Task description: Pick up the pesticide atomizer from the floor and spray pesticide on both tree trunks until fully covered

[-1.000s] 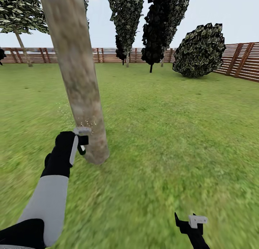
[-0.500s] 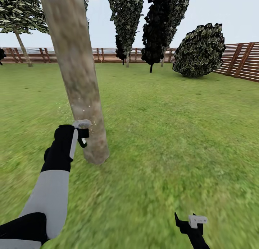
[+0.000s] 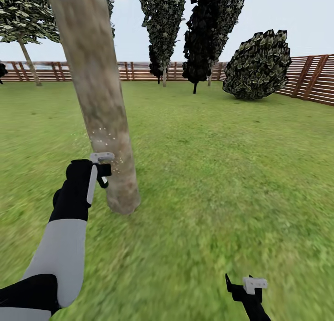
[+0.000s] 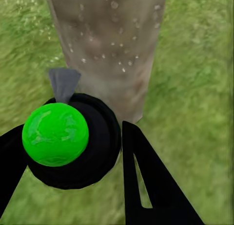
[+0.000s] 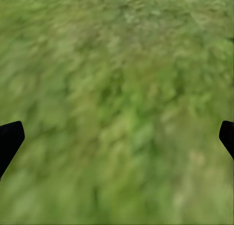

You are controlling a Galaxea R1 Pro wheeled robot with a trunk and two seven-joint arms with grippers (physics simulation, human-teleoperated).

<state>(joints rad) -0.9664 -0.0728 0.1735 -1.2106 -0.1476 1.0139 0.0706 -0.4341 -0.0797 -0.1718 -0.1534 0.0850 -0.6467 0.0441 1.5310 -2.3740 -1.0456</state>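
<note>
Black-bodied atomizer [image 4: 55, 134] in left hand [image 4: 73, 157], beside speckled pale trunk [image 3: 99, 112].

Trunk [image 3: 99, 103] is pale grey-beige with brownish-green mottling and white specks. Atomizer [image 4: 56, 135] is bright green and black, lawn [image 3: 232, 173] blurry green.

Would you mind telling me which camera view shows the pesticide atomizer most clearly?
The left wrist view: the pesticide atomizer, with its green ball and black body, sits large between the left gripper's fingers, facing the tree trunk. The head view gives just a small dark bit beside the trunk. The right wrist view looks at grass.
</note>
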